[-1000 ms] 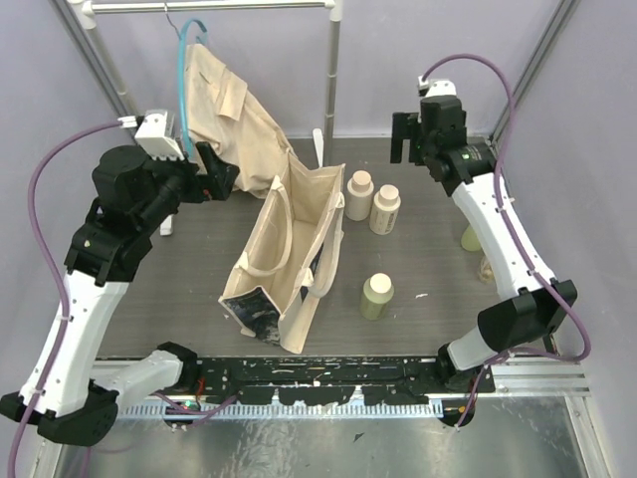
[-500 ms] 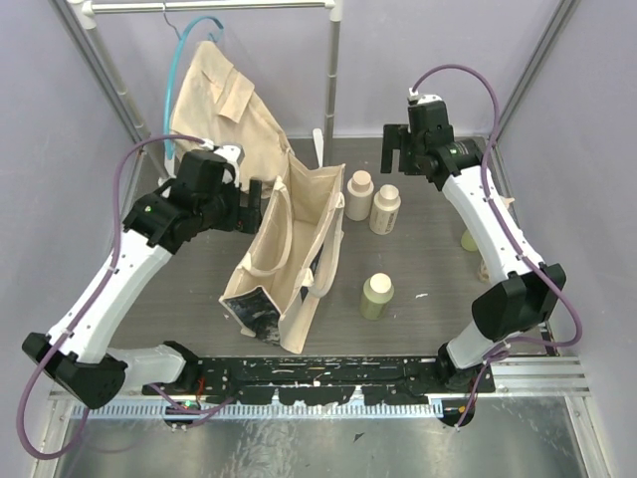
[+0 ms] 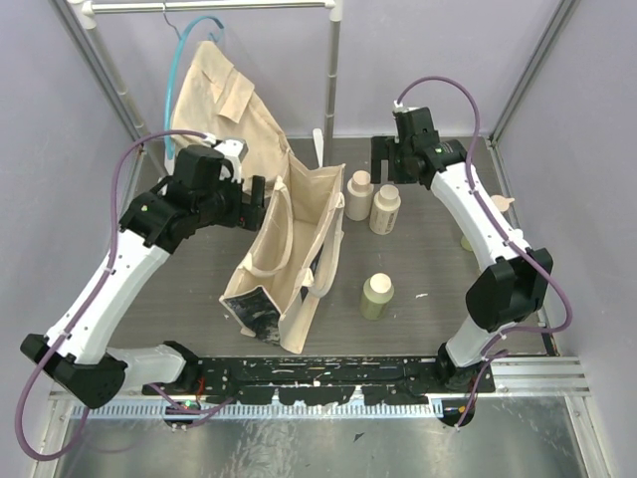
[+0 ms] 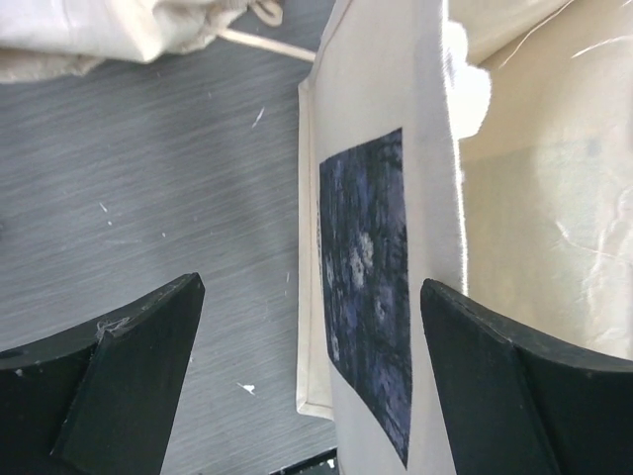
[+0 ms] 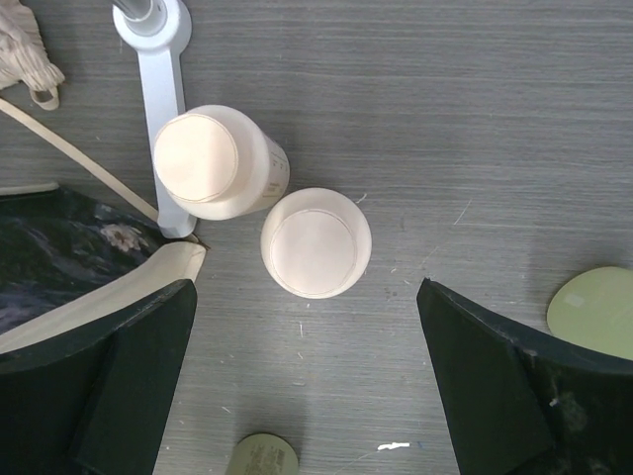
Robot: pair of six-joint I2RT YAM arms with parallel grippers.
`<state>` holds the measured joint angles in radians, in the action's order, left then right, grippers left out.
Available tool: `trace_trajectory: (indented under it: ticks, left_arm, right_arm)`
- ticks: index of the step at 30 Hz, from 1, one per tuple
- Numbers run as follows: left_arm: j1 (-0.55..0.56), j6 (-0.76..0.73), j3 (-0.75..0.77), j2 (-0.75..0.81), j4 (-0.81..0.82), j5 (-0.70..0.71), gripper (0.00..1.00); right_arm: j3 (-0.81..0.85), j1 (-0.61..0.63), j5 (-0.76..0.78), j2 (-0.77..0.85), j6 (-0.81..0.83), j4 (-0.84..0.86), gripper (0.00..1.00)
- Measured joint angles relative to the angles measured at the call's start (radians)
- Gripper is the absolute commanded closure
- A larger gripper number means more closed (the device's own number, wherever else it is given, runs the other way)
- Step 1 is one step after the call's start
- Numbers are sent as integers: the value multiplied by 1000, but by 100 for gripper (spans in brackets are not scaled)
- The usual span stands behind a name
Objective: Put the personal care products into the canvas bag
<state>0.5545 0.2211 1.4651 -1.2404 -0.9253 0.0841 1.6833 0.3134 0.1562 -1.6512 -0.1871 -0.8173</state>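
Far left: shirt (image 3: 224, 100) on its hanger, not part of the job. Next, left pincer (image 3: 257, 197): wide, holding nothing, poised just beside the left wall of the canvas bag (image 3: 289, 244); its wrist view looks down on the bag's dark printed panel. The bag stands open on the counter (image 3: 189, 289), mouth up, long axis running near-to-far; nothing visible inside. Right of the bag, by its far end, are two cream bottles (image 3: 370, 202), upright, caps up, close together. Above them, right pincer (image 5: 305, 295): wide and empty. The right-hand bottle (image 5: 315, 242) sits roughly centred between its fingers, long axis pointing straight up at the wrist camera, so a plain descent should straddle it. The right arm is clearly the nearer. A yellow-green bottle (image 3: 376, 296) stands apart, closer to the bases; anything further right is mostly hidden behind the right arm. Versus a second ago: the left arm has swung in from beside the shirt to the bag, and the right arm has moved left from the far right corner to over the cream pair. Bag and bottles unmoved, both pincers equally wide.
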Motion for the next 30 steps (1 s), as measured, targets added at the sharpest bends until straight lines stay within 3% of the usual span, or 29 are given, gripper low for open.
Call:
trace_trajectory:
  ticks: [9, 16, 19, 25, 28, 30]
  left_arm:
    - [0, -7, 52, 44, 8, -9, 2]
    - [0, 22, -11, 41, 51, -117, 0]
    - [1, 31, -29, 30, 69, -155, 16]
    - [1, 29, -64, -7, 83, -190, 72]
    - [2, 18, -79, -25, 84, -216, 86]
    - [3, 18, -82, -29, 84, -229, 86]
  right_arm:
    - [-14, 0, -16, -41, 11, -2, 0]
    - [-14, 0, -42, -117, 31, -9, 0]
    - [-14, 0, -43, -139, 36, -11, 0]
    - [0, 0, -42, -178, 50, -31, 0]
    - [8, 0, -37, -202, 55, -34, 0]
    - [8, 0, -35, -216, 58, -37, 0]
